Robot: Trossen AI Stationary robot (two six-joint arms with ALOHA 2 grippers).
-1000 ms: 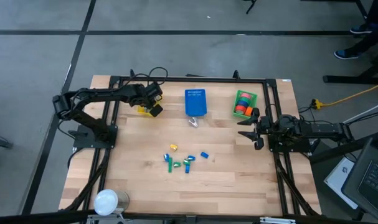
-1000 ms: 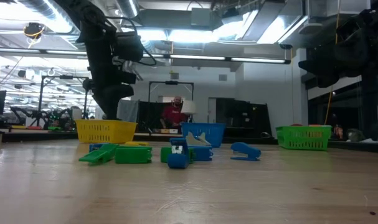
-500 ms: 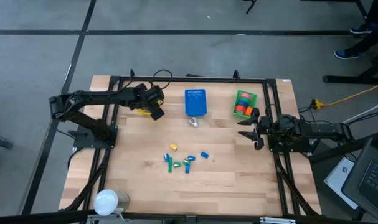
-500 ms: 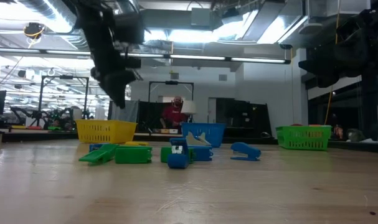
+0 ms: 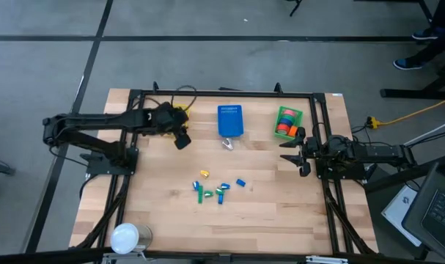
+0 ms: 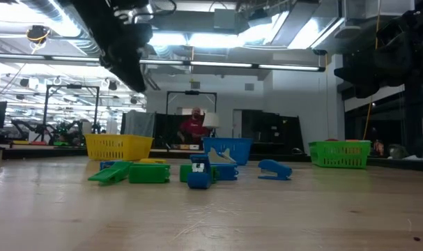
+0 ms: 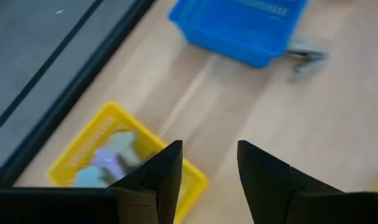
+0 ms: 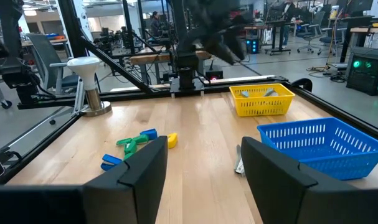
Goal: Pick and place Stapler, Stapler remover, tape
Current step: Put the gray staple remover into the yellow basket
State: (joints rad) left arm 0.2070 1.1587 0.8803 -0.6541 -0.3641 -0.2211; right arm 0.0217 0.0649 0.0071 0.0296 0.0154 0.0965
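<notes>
Watching from my station, I see the left gripper (image 5: 182, 141) hanging above the table just beside the yellow basket (image 7: 123, 160), on the side toward the blue basket (image 5: 230, 121). Its fingers (image 7: 162, 177) are spread with nothing between them. A few pale pieces lie in the yellow basket, too blurred for me to name.

I have the right gripper (image 5: 299, 152) parked over the right side of the table, near the green basket (image 5: 287, 122); its fingers (image 8: 142, 180) stand apart and empty too.

The tape rolls (image 5: 284, 126), red and orange among them, sit inside the green basket at the far right corner. A small metal piece (image 5: 227, 144) lies on the wood just in front of the blue basket. Near the middle of the table I see a loose cluster of small staplers (image 5: 221, 191) in green, blue and yellow, well apart from both grippers. A white round object (image 5: 124, 237) stands at the near left corner of the wooden table (image 5: 266, 213).
</notes>
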